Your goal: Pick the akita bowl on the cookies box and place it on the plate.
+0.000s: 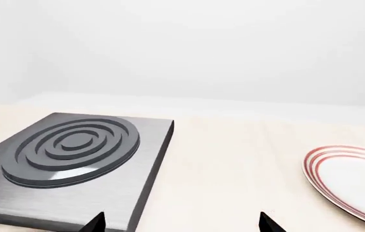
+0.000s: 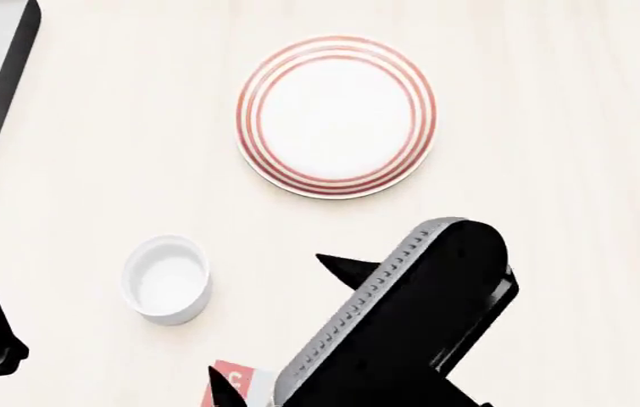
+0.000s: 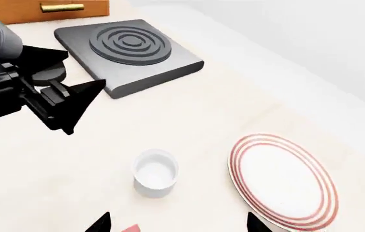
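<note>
The plate [image 2: 336, 116], white with thin red rings, lies on the pale table ahead of my right arm, and shows too as the plate [image 3: 282, 181] and the plate [image 1: 356, 183]. Only a red corner of the cookies box [image 2: 235, 381] peeks out beside the right arm; the same corner of the cookies box [image 3: 130, 228] sits at the picture's edge. The akita bowl is out of view. My right gripper [image 2: 276, 322] is open and empty, as my right gripper [image 3: 177, 223] confirms. My left gripper [image 1: 182, 224] is open over the table beside the stove.
A small plain white cup [image 2: 167, 278] stands between the two arms, the same cup [image 3: 155, 172] near the right gripper. A grey stove plate [image 3: 127, 50] with dark rings lies beyond the left gripper [image 3: 87, 67]. A wooden box [image 3: 40, 7] stands behind it.
</note>
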Robot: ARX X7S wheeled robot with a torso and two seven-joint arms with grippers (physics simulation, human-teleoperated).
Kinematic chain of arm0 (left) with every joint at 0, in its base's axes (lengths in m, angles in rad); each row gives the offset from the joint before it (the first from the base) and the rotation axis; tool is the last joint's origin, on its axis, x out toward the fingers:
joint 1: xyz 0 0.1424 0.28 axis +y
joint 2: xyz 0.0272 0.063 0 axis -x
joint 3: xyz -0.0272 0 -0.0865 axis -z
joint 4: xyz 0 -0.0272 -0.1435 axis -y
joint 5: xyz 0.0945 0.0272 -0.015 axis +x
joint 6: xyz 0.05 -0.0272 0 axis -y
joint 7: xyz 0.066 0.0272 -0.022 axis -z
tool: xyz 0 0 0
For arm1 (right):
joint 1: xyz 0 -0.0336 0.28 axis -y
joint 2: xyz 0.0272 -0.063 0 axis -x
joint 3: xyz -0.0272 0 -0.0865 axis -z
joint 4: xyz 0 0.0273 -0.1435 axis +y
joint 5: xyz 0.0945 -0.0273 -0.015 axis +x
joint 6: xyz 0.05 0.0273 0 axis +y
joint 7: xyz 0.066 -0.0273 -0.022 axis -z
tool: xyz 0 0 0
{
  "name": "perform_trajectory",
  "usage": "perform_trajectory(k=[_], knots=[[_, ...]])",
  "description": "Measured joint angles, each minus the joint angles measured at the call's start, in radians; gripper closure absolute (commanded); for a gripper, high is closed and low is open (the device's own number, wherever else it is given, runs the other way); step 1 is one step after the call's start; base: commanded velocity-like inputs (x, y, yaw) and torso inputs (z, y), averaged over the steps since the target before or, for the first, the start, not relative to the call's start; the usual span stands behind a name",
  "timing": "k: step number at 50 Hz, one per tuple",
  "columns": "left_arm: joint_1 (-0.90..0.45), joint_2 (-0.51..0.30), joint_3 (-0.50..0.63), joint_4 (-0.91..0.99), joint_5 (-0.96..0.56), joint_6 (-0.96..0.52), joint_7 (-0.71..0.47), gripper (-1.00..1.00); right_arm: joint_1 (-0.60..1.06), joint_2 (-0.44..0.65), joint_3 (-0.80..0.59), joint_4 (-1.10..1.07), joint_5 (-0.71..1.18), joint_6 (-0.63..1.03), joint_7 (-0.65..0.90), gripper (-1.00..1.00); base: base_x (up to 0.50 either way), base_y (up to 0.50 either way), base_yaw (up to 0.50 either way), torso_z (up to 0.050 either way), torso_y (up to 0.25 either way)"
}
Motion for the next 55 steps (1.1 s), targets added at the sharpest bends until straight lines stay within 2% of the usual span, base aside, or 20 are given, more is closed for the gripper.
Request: perform_trajectory(k=[12, 25, 40, 55], knots=[[0.002, -0.005, -0.002, 0.003, -0.002, -0.002, -0.007, -1.0, 0.209, 0.048, -0.227, 0.018, 0.327, 0.02, 0.185, -1.0, 0.0, 0.0, 0.0, 0.0, 0.0], [0.005, -0.009, -0.002, 0.006, -0.004, -0.001, -0.011, -1.0, 0.37, 0.054, -0.443, 0.006, 0.559, -0.022, 0.34, -1.0, 0.0, 0.0, 0.0, 0.0, 0.0], [0.009, -0.013, 0.0, 0.006, -0.006, 0.002, -0.014, -1.0, 0.445, 0.006, -0.634, -0.022, 0.679, -0.067, 0.464, -1.0, 0.0, 0.0, 0.0, 0.0, 0.0], [0.009, -0.017, 0.002, 0.006, -0.009, 0.004, -0.016, -1.0, 0.445, -0.064, -0.763, -0.022, 0.692, -0.074, 0.527, -1.0, 0.0, 0.0, 0.0, 0.0, 0.0]])
